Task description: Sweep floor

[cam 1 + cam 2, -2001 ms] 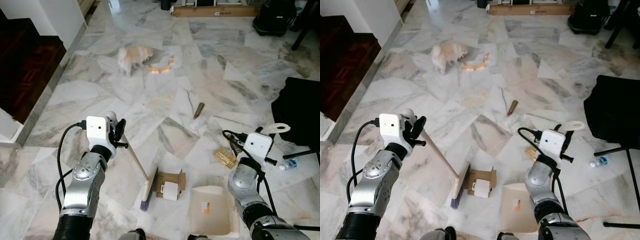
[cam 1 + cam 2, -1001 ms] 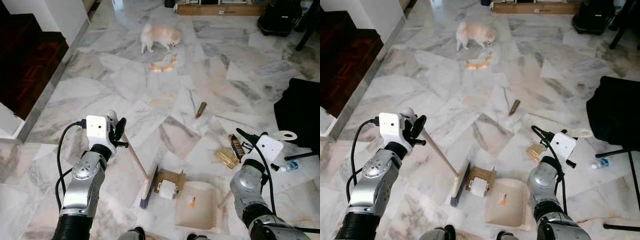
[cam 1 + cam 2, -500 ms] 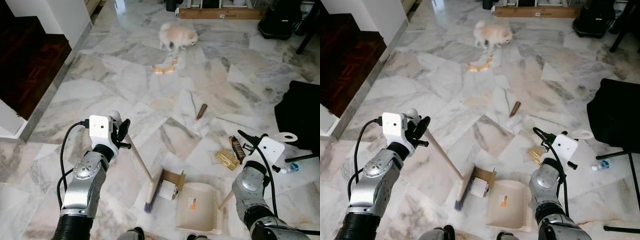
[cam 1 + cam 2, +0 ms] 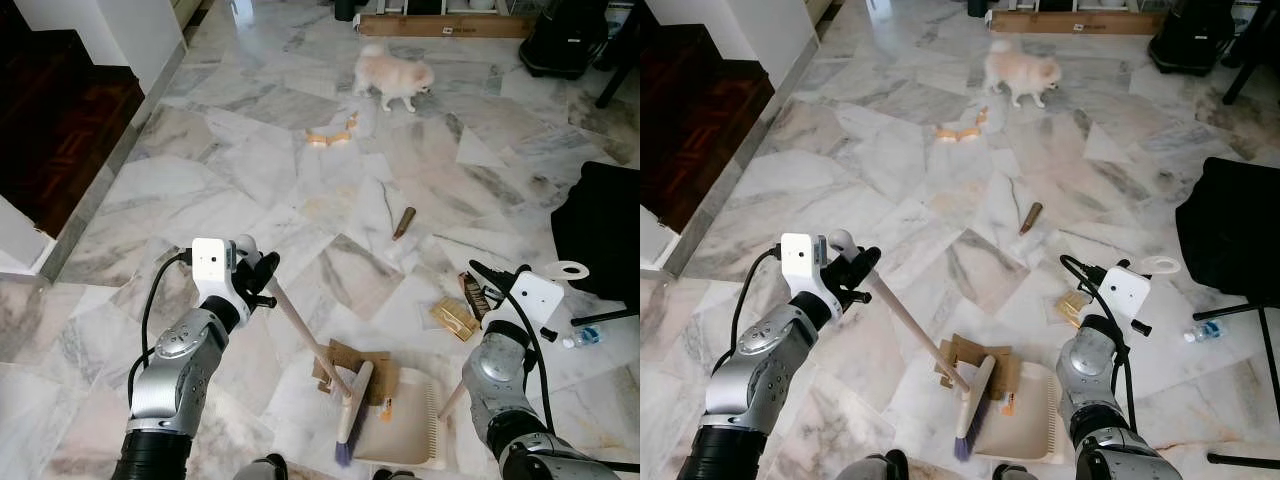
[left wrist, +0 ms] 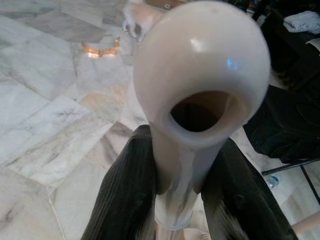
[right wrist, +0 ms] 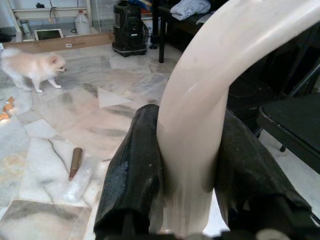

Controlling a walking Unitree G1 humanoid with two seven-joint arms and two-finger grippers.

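A: Left eye view first. L pincer clamped on the broom handle, head of the broom sits at the mouth of the dustpan, angled over it.

B: Confirmed in left wrist view, both fingers squeezed on the handle's rounded end. R side?

A: R pincer closed round the dustpan handle, pale curved plastic betw the two fingers. Pan lies flat on the marble floor, right in front of the robot.

B: Progress?

A: Partial, I'd say. Open cardboard box is at the pan lip, part under the broom, looks only partly in. Small orange sticker on the pan.

B: What's left?

A: Plenty. Crumpled wrapper just beside the R arm, brown tube-ish thing further out, orange bits far up the floor near a small fluffy dog. Plastic bottle by the black chair, cld be litter too, can't say.

B: Est?

A: First pile nearly in, rest of the floor untouched.
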